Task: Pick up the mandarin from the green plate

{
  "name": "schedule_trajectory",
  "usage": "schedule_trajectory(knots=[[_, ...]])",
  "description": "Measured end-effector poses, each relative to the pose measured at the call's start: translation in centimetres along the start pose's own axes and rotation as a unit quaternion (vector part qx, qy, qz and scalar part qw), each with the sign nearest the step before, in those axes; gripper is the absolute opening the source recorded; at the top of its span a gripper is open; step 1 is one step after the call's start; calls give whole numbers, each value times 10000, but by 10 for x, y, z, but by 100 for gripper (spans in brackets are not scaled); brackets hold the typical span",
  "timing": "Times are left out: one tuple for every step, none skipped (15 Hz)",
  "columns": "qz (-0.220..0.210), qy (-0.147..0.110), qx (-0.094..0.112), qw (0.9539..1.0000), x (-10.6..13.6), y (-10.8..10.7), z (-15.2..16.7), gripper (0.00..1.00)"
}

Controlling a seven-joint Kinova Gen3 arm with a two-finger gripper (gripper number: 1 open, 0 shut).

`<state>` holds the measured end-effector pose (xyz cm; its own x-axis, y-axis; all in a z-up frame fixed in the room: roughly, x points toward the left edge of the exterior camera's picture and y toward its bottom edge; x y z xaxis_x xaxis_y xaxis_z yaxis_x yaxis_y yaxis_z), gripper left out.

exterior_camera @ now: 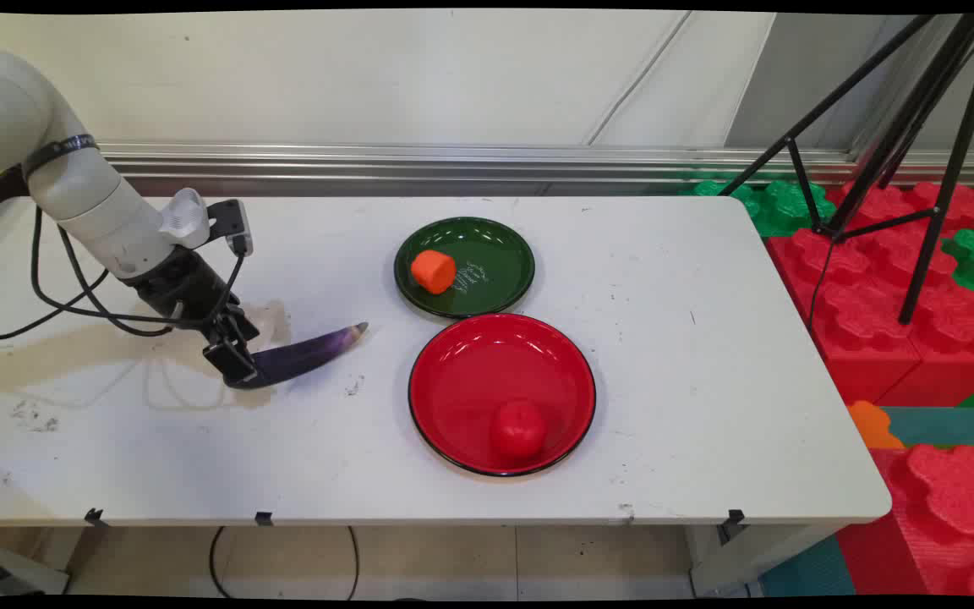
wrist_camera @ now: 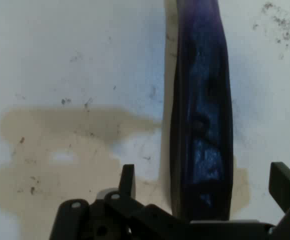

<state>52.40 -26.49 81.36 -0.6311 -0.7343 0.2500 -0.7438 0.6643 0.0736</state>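
Observation:
A long dark purple eggplant point(exterior_camera: 309, 351) lies on the white table point(exterior_camera: 690, 355), its pale tip pointing right toward the plates. My gripper point(exterior_camera: 238, 368) is down at its thick left end. In the hand view the eggplant point(wrist_camera: 202, 125) runs up the picture between the two fingers, and my gripper point(wrist_camera: 205, 185) is open, with a gap showing on each side of the eggplant. The left fingertip point(wrist_camera: 127, 177) stands well off the eggplant's skin.
A dark green plate point(exterior_camera: 495, 249) with an orange piece point(exterior_camera: 433, 271) sits at the table's back middle. In front of it, a red plate point(exterior_camera: 470, 372) holds a red round fruit point(exterior_camera: 518, 429). A tan shadow falls on the table under the hand. A black tripod point(exterior_camera: 893, 144) and foam blocks stand to the right.

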Motion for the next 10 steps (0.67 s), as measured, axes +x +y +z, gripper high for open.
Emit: schedule_trajectory(knots=[[-14, 13, 10, 10000, 0, 0, -1, 100], [-23, 33, 22, 10000, 0, 0, -3, 100], [-27, 54, 29, 10000, 0, 0, -5, 100], [-25, 82, 33, 10000, 0, 0, -9, 100], [-21, 102, 33, 9999, 1, 1, -11, 100], [-7, 141, 34, 9999, 1, 1, -14, 100], [9, 174, 35, 9998, 2, 2, -17, 100], [57, 274, 54, 9996, 4, 3, -26, 100], [105, 361, 72, 9993, 7, 4, -33, 100], [142, 425, 88, 9990, 8, 4, -38, 100]])
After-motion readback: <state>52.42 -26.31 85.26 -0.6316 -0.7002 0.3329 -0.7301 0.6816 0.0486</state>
